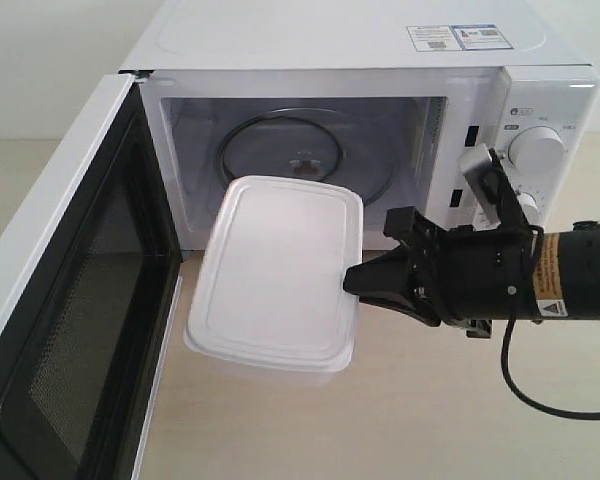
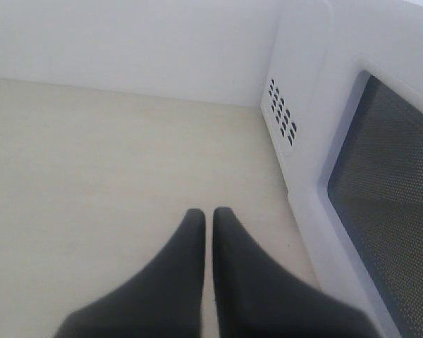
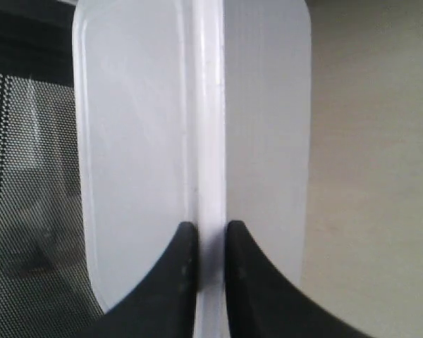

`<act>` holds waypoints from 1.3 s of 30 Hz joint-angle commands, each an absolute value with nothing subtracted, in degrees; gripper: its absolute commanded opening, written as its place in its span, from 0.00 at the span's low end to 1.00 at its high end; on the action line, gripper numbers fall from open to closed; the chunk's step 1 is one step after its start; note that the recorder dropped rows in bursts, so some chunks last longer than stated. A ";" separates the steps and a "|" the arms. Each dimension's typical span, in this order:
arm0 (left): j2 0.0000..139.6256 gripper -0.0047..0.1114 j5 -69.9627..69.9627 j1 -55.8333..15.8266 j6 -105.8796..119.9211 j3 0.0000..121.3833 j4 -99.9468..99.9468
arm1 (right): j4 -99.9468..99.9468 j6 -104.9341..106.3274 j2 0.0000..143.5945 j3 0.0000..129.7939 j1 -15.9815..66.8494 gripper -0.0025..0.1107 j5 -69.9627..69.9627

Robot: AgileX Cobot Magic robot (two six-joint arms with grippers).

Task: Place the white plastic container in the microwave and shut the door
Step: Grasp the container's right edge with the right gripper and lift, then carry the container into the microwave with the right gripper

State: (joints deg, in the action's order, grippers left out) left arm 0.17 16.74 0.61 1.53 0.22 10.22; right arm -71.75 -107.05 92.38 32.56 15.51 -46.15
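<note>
Right gripper (image 3: pixel 210 231) pinches the rim of the white plastic container (image 1: pixel 280 270), centre frame, ready for carrying into the microwave (image 1: pixel 380 60); left gripper (image 2: pixel 209 213) closed, empty.

Pale beige tabletop (image 1: pixel 420 425), faint grain; plain white wall (image 1: pixel 40 60) rising behind its far edge.

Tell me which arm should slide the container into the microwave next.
Right. The right gripper pinches the white plastic container in front of the open microwave; the left gripper sits shut, empty, outside the door.
</note>
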 commanded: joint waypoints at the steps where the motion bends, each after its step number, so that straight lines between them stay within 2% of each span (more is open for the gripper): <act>1: 0.00 0.08 16.90 0.27 0.88 0.00 10.00 | -53.46 -96.72 91.73 28.51 19.88 0.02 -46.82; 7: 0.00 0.08 16.90 0.27 0.88 0.00 10.00 | -23.49 -81.83 91.73 24.11 29.41 0.02 -46.82; 18: 0.00 0.08 16.90 0.27 0.88 0.00 10.00 | 25.05 -62.18 91.73 24.11 46.88 0.02 -47.69; 25: 0.00 0.08 16.90 0.27 0.88 0.00 10.00 | 31.36 -59.58 92.92 28.69 48.58 0.02 -47.71; 39: 0.00 0.08 16.95 0.16 0.88 0.00 10.00 | 42.71 -56.80 105.41 44.50 48.48 0.02 -45.51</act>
State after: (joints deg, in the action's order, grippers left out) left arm 0.17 16.74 0.61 1.53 0.22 10.22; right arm 41.10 -58.52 104.28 42.15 48.59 -43.13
